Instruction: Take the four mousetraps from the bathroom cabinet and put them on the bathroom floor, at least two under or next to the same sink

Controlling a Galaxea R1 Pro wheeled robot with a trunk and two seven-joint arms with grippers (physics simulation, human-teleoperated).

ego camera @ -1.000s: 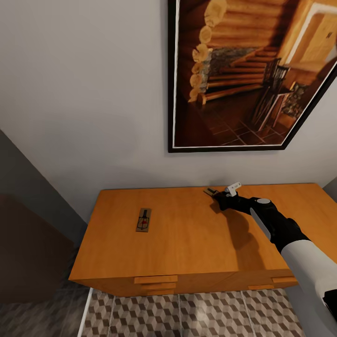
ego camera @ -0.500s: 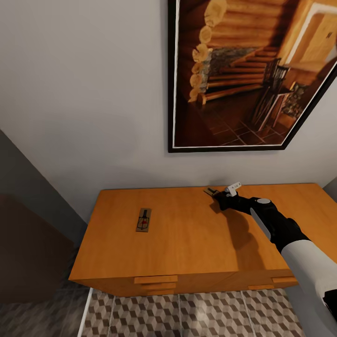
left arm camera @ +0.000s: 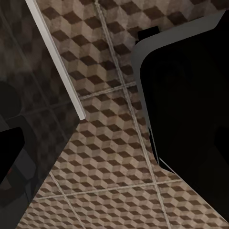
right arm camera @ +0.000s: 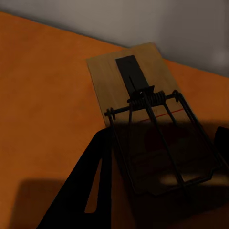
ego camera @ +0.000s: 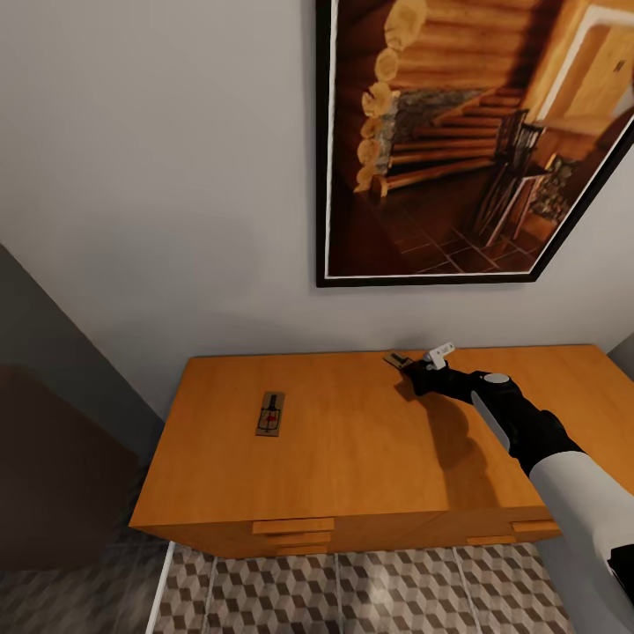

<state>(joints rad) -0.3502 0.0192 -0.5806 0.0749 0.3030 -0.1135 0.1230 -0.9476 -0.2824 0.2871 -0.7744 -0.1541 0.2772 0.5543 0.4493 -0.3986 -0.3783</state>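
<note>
My right gripper (ego camera: 421, 363) reaches across the top of the cabinet (ego camera: 370, 440) to its back edge, close to the wall, and sits right at a mousetrap (ego camera: 396, 359) lying there. In the right wrist view that mousetrap (right arm camera: 148, 121) lies flat on the orange wood, its dark wire frame and spring toward me, the bare end of the board toward the wall — one dark finger (right arm camera: 83, 191) stands just beside its long edge and the tip of the other shows at the far side. The fingers straddle the board, but I cannot tell whether they are pressing on it or standing apart from it.

A second mousetrap (ego camera: 270, 413) lies flat on the cabinet top well to the left, apart from my arm. A large framed picture (ego camera: 467, 132) hangs on the wall above. The bathroom floor (ego camera: 352, 590) shows in front of the drawers — my left wrist view looks down on the same cube-patterned tiles (left arm camera: 109, 157).
</note>
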